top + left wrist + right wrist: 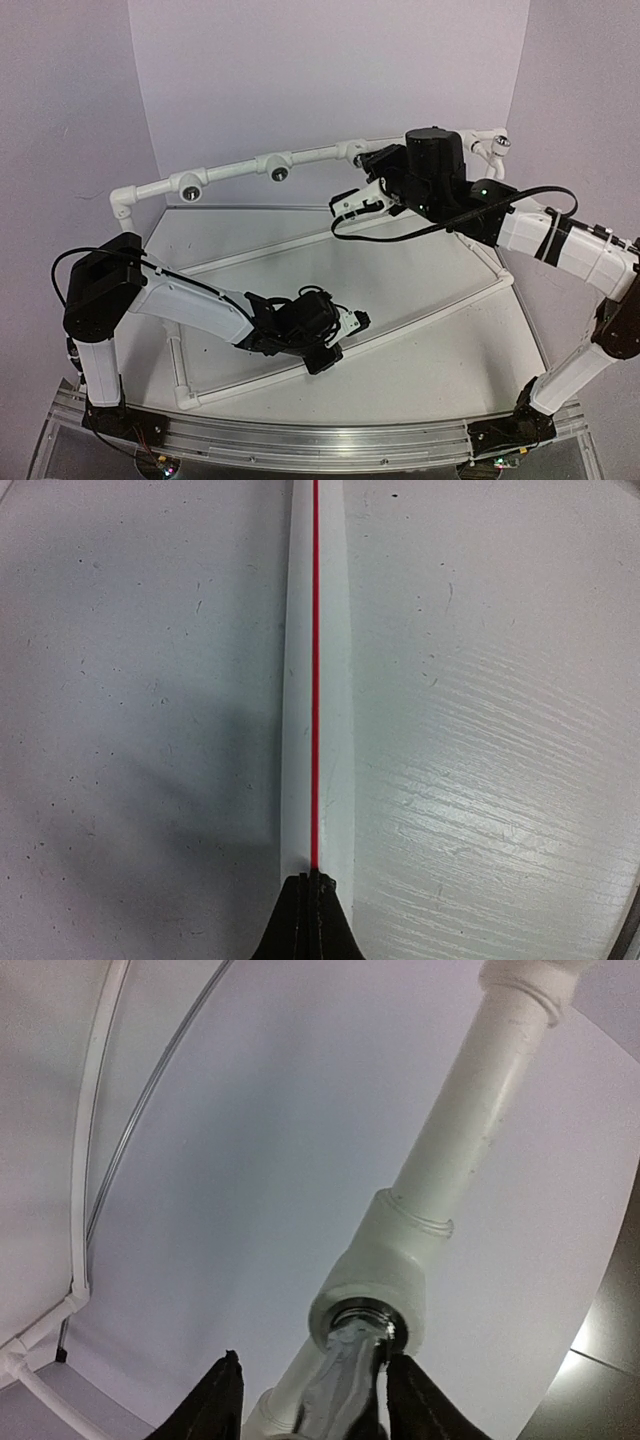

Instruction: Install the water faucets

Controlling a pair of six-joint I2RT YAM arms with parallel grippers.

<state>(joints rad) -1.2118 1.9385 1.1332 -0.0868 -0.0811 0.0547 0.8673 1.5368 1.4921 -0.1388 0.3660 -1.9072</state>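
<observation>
Shiny silver faucet (345, 1380) — slanted, upper end meeting the chrome-rimmed white pipe socket (385, 1260)

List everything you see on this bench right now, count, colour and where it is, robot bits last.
white plastic pipe frame: one, white, lying on the table with a raised rail across the back.
thin red stripe: one, red, along the pipe under the left gripper.
round chrome-rimmed sockets: at least three, chrome in white fittings, along the back rail.
shiny silver metal faucet: one, silver, at the mouth of a socket.
table: one, pale grey, under everything.
backdrop wall: one, lilac, behind the frame.
left gripper: one, black, shut, over the striped pipe.
right gripper: one, black, open, fingers on either side of the faucet.
</observation>
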